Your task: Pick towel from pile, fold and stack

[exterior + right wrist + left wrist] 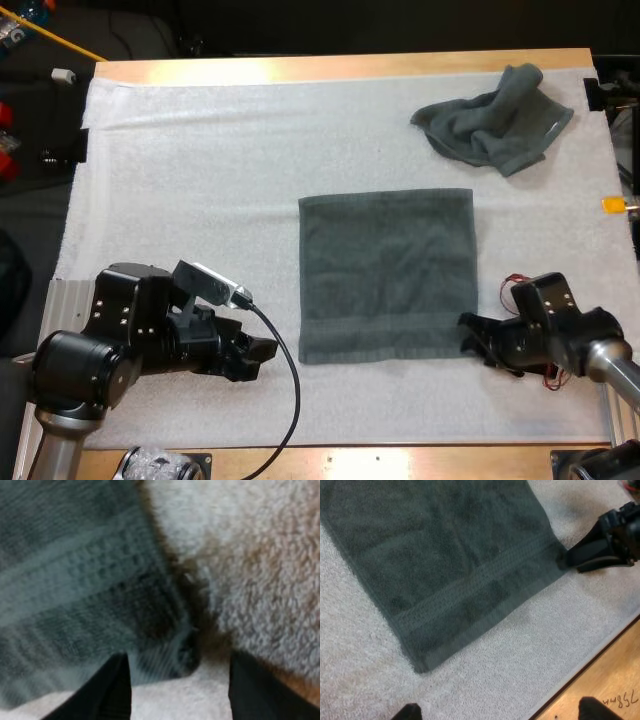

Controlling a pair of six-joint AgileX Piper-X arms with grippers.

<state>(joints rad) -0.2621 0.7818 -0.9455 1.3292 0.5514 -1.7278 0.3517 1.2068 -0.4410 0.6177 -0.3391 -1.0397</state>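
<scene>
Apparently before folding, your right gripper (468,333), fingers apart, straddled a near corner of the flat dark grey-green cloth towel (385,272); your left gripper (262,352), likewise unclenched, needed to reach the other.

light: bright, even | shadows: soft; darker at flat towel (75,580) corner

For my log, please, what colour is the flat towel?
The flat towel is dark grey-green, clearest from high view.

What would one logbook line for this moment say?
flat towel: spread out, centre | crumpled towel: far right | left claw: open, short of near-left corner | right claw: open at near-right corner
</scene>
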